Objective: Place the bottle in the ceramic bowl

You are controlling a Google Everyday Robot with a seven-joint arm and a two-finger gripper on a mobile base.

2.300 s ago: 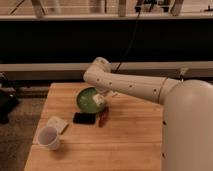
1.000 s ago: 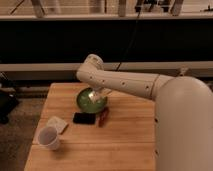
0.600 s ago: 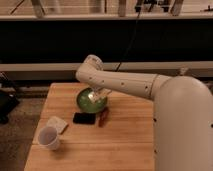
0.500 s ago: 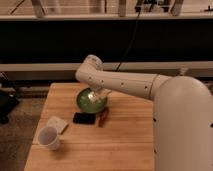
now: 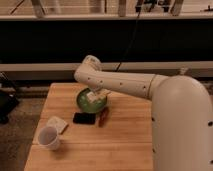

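We could not tell whether there was a bottle in the ceramic bowl (image 5: 86, 103), and we could not tell whether the end effector (image 5: 96, 95) was open or closed, since the pale shapes within the green rim ran together there. The end effector hung directly above the bowl's middle, at the end of the white arm (image 5: 125, 83) that reached in from the right.

We could not judge how nearly the task was done: we could not tell whether the bottle had been brought to the bowl, and what remained was to bring it there and to let it go, if that was not already done, and to lift the arm away without dragging the bottle out.

Just in front of the bowl lay a black flat rectangle (image 5: 84, 118), and beside that a dark red elongated object (image 5: 103, 116), both close to the rim but outside it. Farther toward the near left corner of the tabletop (image 5: 125, 135) sat a small pale pad (image 5: 57, 124) and a white cup (image 5: 48, 137), well apart from the bowl. Nothing stood in the way of a straight upward retreat.
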